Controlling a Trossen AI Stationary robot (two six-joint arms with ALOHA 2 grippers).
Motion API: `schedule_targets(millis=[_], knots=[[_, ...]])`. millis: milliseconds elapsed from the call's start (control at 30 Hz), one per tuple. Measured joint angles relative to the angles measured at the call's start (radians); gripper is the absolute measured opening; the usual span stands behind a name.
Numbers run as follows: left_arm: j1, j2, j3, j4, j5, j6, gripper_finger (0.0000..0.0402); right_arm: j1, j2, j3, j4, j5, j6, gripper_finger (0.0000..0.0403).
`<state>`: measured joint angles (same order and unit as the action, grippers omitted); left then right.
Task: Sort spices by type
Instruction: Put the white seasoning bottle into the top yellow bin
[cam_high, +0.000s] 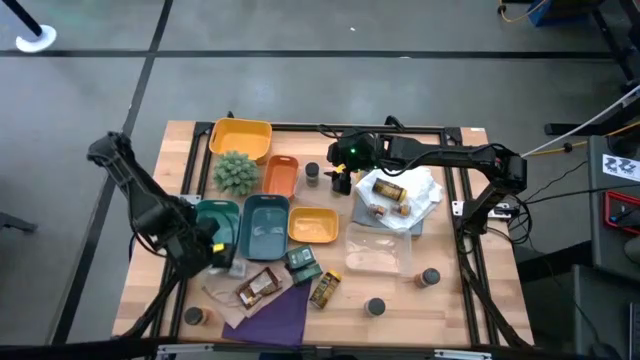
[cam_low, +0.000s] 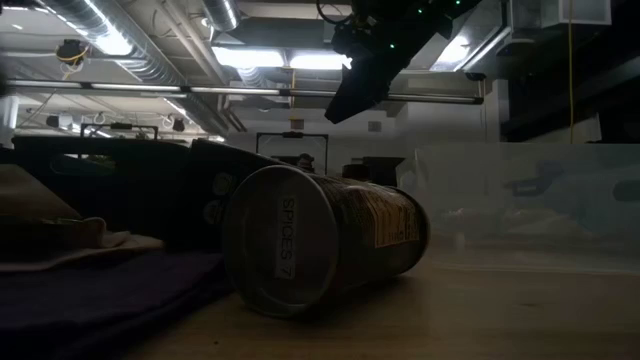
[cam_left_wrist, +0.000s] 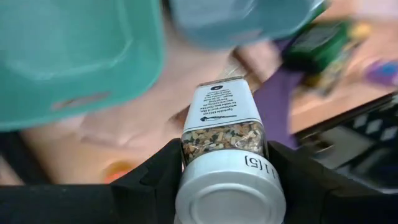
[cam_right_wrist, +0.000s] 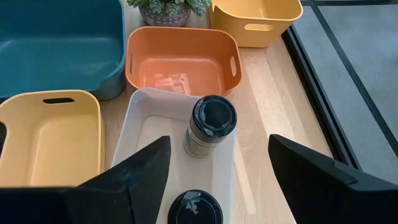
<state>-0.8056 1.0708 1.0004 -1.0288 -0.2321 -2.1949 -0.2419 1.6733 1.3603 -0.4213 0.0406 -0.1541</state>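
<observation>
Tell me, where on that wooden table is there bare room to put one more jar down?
Bare wood shows along the table's front right, around the two dark-lidded jars standing there, and between the clear plastic tray and the purple cloth. The middle is crowded: teal tray, blue tray, yellow tray.
</observation>
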Motion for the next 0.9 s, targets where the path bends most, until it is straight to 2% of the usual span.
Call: schedule_targets(millis=[167,333,667,900], knots=[[0.068,-0.059,0.000,0.000,-0.130,0.095,0.0190,0.000,0.000,0.000,0.000,0.000,0.000,0.0271],[0.193,-0.121,0.000,-0.006,-0.181,0.254,0.0191,0.000,0.000,0.000,0.000,0.000,0.000,0.0271],[0.565,-0.230,0.000,0.006,-0.179,0.630,0.0192,0.000,0.000,0.000,0.000,0.000,0.000,0.0271],[0.842,-0.226,0.000,0.110,-0.067,0.929,0.0190,0.000,0.000,0.000,0.000,0.000,0.000,0.0271]])
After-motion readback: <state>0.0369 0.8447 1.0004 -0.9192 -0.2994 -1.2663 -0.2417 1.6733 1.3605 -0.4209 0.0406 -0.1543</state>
